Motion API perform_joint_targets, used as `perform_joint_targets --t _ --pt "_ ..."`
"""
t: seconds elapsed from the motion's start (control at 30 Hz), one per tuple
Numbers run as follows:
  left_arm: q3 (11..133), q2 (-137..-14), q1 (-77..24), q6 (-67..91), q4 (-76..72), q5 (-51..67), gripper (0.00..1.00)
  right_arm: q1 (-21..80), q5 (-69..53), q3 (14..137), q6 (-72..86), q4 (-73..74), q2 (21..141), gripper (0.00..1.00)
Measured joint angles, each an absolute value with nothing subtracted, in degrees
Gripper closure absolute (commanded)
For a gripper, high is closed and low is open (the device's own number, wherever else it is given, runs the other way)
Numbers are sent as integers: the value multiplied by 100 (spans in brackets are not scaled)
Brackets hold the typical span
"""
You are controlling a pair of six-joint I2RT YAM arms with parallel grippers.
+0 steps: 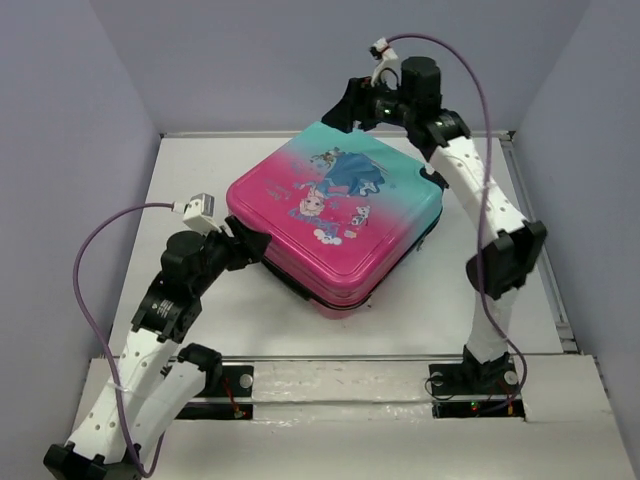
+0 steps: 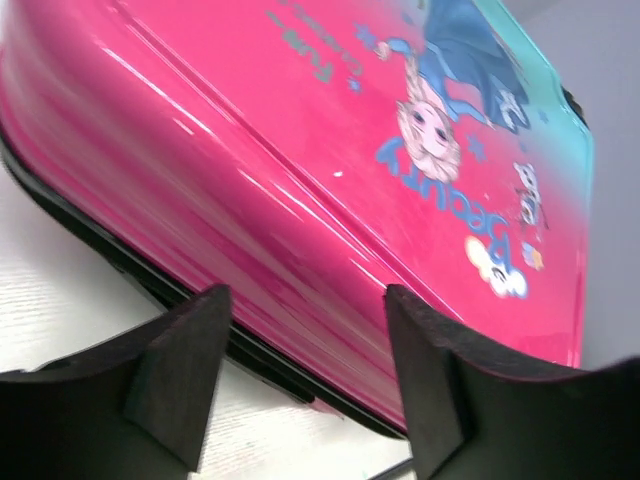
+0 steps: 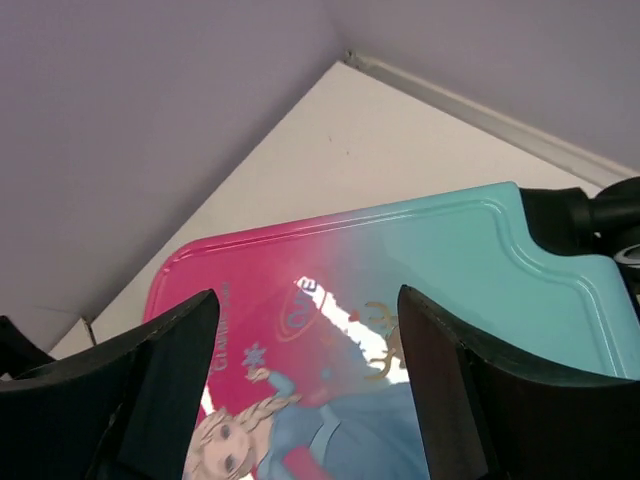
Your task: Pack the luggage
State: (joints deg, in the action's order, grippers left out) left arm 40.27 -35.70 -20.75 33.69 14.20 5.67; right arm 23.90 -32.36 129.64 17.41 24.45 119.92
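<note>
The luggage [image 1: 335, 210] lies flat and closed in the middle of the white table, pink at the near end, teal at the far end, with a cartoon princess print on top. My left gripper [image 1: 250, 248] is at its near-left side, level with the black zipper band [image 2: 190, 295]; its fingers [image 2: 185, 370] stand apart with the luggage's side showing between them. My right gripper [image 1: 345, 110] hovers over the far teal corner [image 3: 520, 270], jaws wide with nothing held. The luggage's pink lid [image 2: 300, 150] fills the left wrist view.
The white table [image 1: 190, 180] is enclosed by lilac walls at the back and sides. A raised metal rail [image 1: 540, 250] runs along the right edge. A black wheel [image 3: 575, 215] shows at the teal end. The arm bases [image 1: 470, 380] are bolted at the near edge.
</note>
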Motion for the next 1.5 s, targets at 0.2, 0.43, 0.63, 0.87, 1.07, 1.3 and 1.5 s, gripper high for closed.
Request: perform_joint_targets --t 0.2,0.43,0.63,0.87,1.07,1.3,1.5 --pt "3800 -3197 -2307 3271 1437 1273 44 2250 -3120 9780 1673 1391 8335 93" --pt "3533 -3024 -2609 3044 1632 2034 60 2672 -3133 5474 1887 639 4628 93" --pt "3328 -3194 -3203 3107 1503 2139 61 2864 -2945 3433 2418 1492 3398 93" --pt "2926 -4230 -4908 3614 659 1599 61 2915 -2556 2412 2884 1511 3015 45" --pt "2926 -4960 -5428 3828 49 1253 61 3011 -2440 1699 3028 668 3568 43" --pt "2963 -5172 -5522 3955 -75 943 62 3511 -2211 1000 3024 -1321 4762 42" --pt "3116 -5339 -5557 3951 -10 803 62 3570 -2049 740 2910 -2757 5334 44"
